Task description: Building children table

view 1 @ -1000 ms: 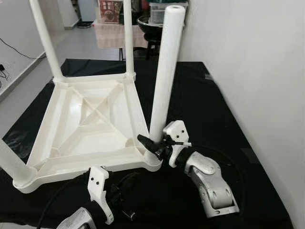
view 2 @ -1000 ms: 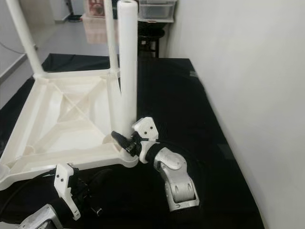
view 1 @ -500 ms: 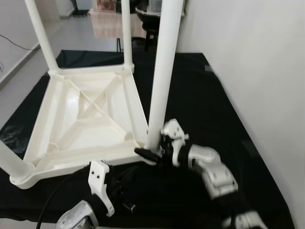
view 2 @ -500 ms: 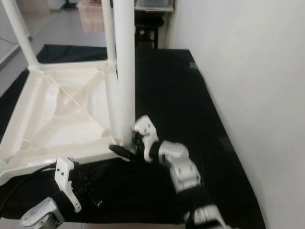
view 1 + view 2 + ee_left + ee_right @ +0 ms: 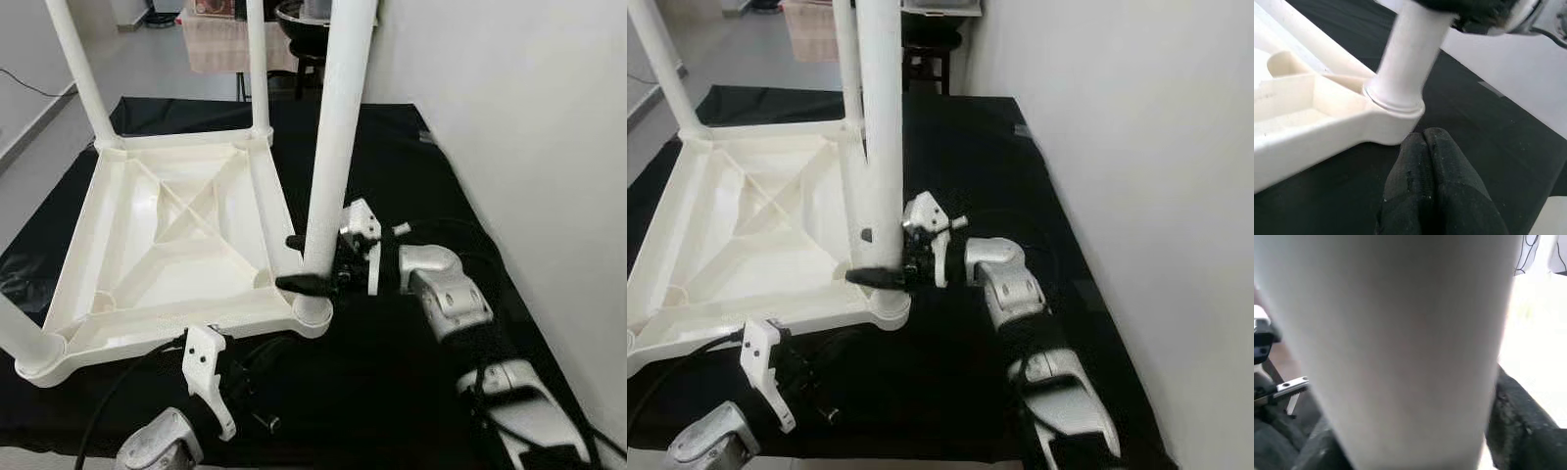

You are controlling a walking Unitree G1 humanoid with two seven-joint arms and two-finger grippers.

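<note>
The white plastic table top (image 5: 167,245) lies upside down on a black cloth (image 5: 411,176) spread over a work table, next to a white wall (image 5: 529,127). Legs stand upright in its corner sockets: two at the far corners, one at the near left corner, and the near right leg (image 5: 333,147), which rises from the near right corner socket (image 5: 312,311). The right gripper (image 5: 312,262) reaches in from the right at the lower part of this leg, just above the socket. Its two black fingers (image 5: 306,283) lie on either side of the leg, closed onto it; in the right wrist view the leg (image 5: 1396,342) sits directly against the camera. The left gripper (image 5: 1427,161) hangs low in front of the near edge of the table top, near the same corner but not touching it. Its fingers are pressed together and hold nothing.
</note>
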